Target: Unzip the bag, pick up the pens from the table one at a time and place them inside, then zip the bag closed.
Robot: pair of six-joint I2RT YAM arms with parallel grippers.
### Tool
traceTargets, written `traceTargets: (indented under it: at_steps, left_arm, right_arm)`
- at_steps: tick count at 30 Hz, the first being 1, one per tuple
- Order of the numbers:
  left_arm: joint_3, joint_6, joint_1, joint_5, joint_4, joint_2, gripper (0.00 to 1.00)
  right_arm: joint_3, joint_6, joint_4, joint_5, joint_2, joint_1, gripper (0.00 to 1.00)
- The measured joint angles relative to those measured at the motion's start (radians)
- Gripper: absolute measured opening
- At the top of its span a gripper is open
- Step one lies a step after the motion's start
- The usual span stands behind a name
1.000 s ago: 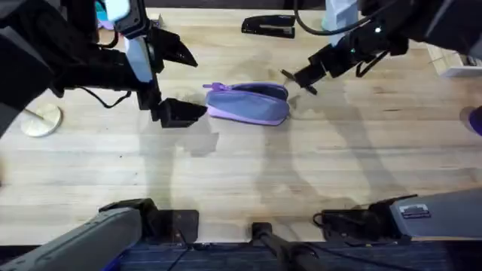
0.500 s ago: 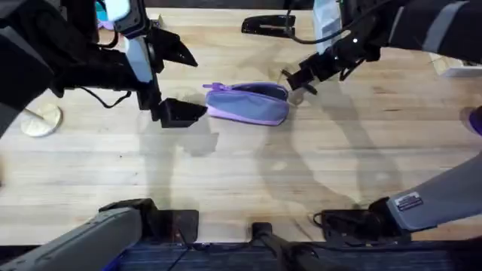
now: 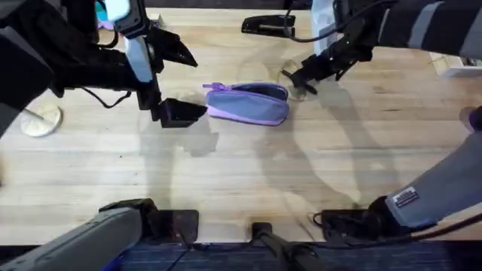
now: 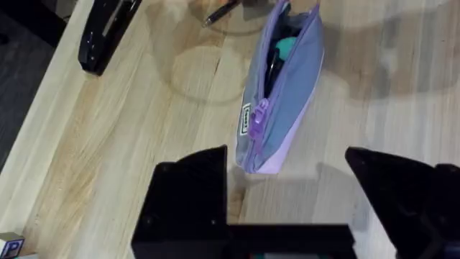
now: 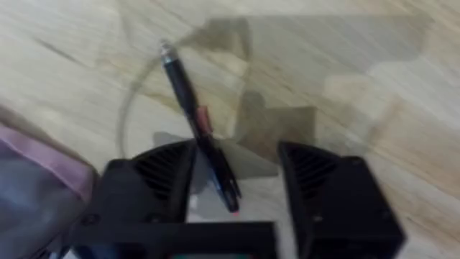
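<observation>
The lavender and grey-blue bag (image 3: 248, 103) lies mid-table. In the left wrist view the bag (image 4: 287, 79) is unzipped along much of its length, with a teal and a dark item inside and the purple zipper pull (image 4: 257, 115) near its closed end. My left gripper (image 3: 179, 83) hovers open just left of the bag, holding nothing. A slim black pen (image 5: 192, 119) lies on the table by the bag's right end. My right gripper (image 5: 237, 194) is open low over it, with the pen's rear end between the fingers. That right gripper (image 3: 297, 79) sits at the bag's right end.
A black stapler (image 3: 269, 26) rests at the table's back edge, behind the bag. A pale round disc (image 3: 41, 119) lies far left. A white box (image 3: 456, 64) and a purple object (image 3: 474, 119) sit at the right edge. Bare wood stretches in front of the bag.
My right gripper has moved left and down, closing in on the bag's right end over the pen. The left arm and the bag have stayed put.
</observation>
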Motion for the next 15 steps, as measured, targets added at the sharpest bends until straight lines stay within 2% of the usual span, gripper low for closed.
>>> traceTargets:
  at_steps: [3, 5, 6, 15]
  left_arm:
    - [0.000, 0.000, 0.000, 0.000, 0.000, 0.000, 0.993]
    - [0.000, 0.000, 0.000, 0.000, 0.000, 0.000, 0.993]
    - [0.000, 0.000, 0.000, 0.000, 0.000, 0.000, 0.993]
    - [0.000, 0.000, 0.000, 0.000, 0.000, 0.000, 0.993]
  right_arm:
    - [0.004, 0.001, 0.008, 0.006, 0.005, -0.008, 0.401]
    - [0.005, 0.001, 0.011, 0.010, 0.006, -0.009, 0.134]
    - [0.008, 0.006, 0.014, 0.010, 0.006, -0.009, 0.062]
    - [0.013, 0.006, -0.004, 0.000, 0.006, -0.007, 0.029]
